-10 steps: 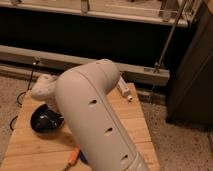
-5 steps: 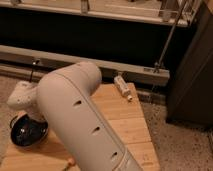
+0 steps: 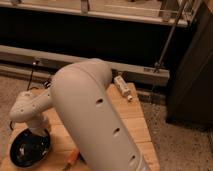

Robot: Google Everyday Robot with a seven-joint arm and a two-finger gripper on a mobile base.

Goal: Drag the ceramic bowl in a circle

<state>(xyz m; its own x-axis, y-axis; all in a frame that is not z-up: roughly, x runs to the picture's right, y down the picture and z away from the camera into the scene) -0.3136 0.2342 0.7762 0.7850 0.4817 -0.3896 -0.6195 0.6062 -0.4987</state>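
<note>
Camera view: most of the wooden table (image 3: 136, 124) is covered by the big white arm (image 3: 95, 125), which runs from the bottom edge up and bends left. What lies under the arm cannot be seen. The table's front edge is cut off by the frame bottom.

The ceramic bowl (image 3: 26, 151) is seen at the table's front-left corner, dark and glossy with pale glints inside. Its far rim is partly hidden by the wrist.

The gripper (image 3: 38, 131) is placed at the bowl's far rim, below the white wrist joint. Only a dark blur is made out there. The gripper touches the rim, but whether it is clasped on it or released cannot be told.

A small orange object (image 3: 73, 158) is seen beside the bowl, partly hidden under the arm, and its kind cannot be made out. A pale bottle-like item (image 3: 123, 88) is laid near the table's far edge, well apart from the bowl. A dark cabinet (image 3: 194, 65) is cut off at the right, above speckled floor (image 3: 185, 145).
</note>
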